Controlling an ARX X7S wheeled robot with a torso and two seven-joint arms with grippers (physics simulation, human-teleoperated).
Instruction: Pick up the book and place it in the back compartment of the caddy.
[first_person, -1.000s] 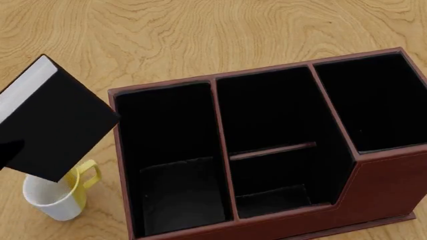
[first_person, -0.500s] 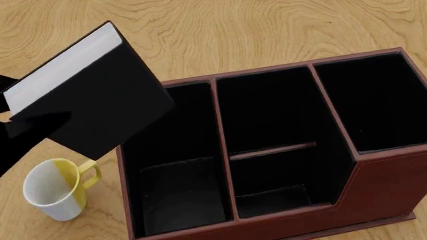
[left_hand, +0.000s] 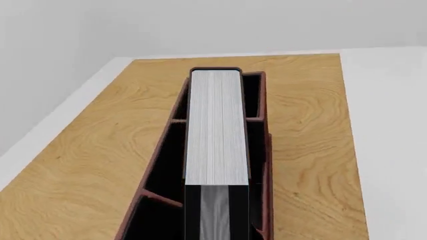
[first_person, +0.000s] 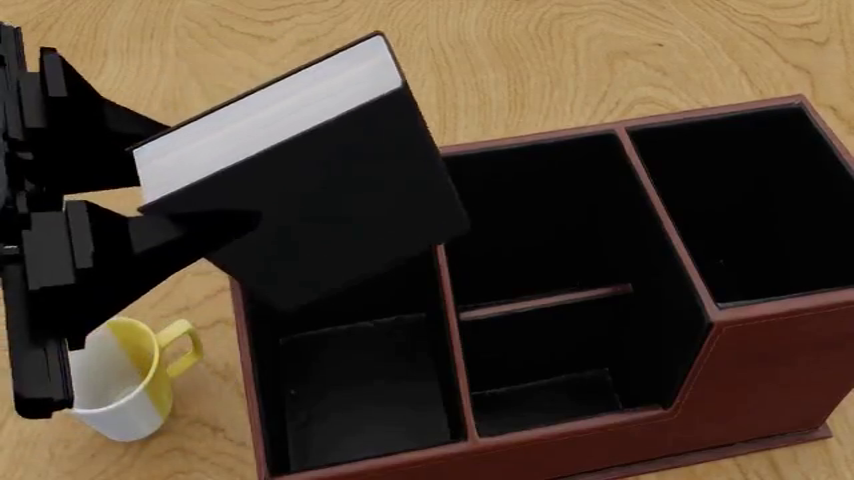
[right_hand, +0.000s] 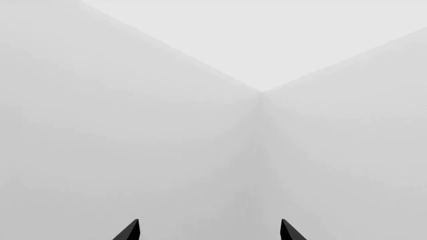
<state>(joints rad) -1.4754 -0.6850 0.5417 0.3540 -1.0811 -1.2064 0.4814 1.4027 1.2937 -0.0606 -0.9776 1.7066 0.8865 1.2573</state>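
Light is even and bright in all three views, flat as in a render, with no glare and no blur anywhere. The counter (first_person: 561, 60) shows sharp wood grain and almost no cast shadow. The caddy (first_person: 747, 370) cells are near-black inside, detail lost. Beyond the right fingers (right_hand: 131, 231) the walls fade to pale, featureless grey.

We see a white mug (first_person: 118, 385) with yellow handle standing upright on the wooden table (first_person: 561, 60). Grey walls (right_hand: 133, 125) meet behind.
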